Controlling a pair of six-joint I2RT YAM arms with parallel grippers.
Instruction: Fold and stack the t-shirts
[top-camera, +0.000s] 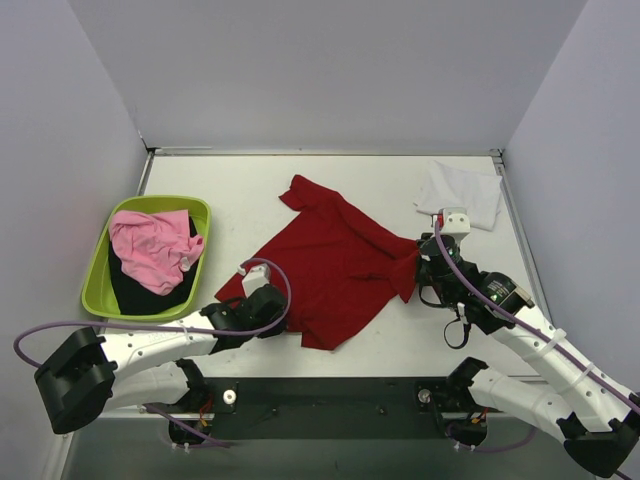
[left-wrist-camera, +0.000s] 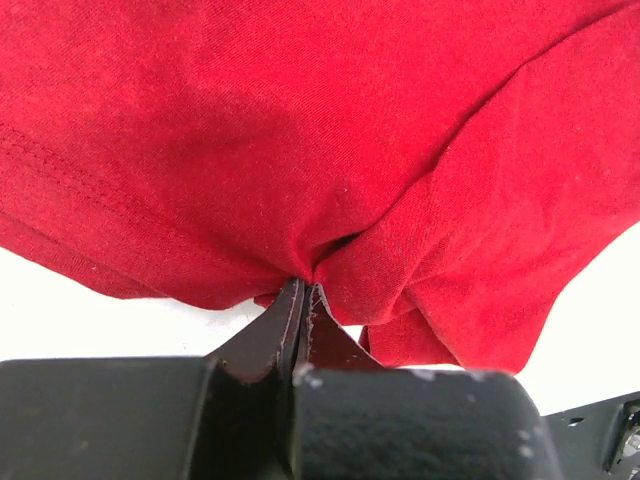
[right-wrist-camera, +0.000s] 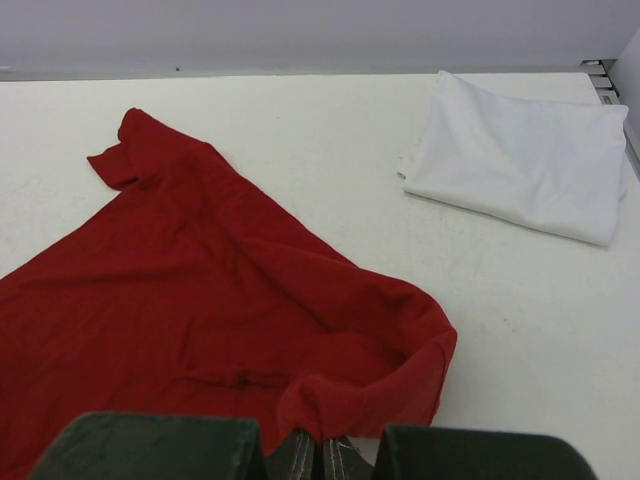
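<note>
Lying rumpled mid-table in the overhead view, the deep red t-shirt (top-camera: 335, 265) is held between the left gripper (top-camera: 258, 285) and the right gripper (top-camera: 422, 262); uneven pulling could leave it skewed. At the left wrist, only a small bunch is pinched in closed jaws and might slip. At the right wrist, a rolled edge is clamped tight; the white t-shirt (right-wrist-camera: 520, 160) beyond could be disturbed.

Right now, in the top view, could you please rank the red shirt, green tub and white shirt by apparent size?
1. red shirt
2. green tub
3. white shirt, clearly the smallest
</note>
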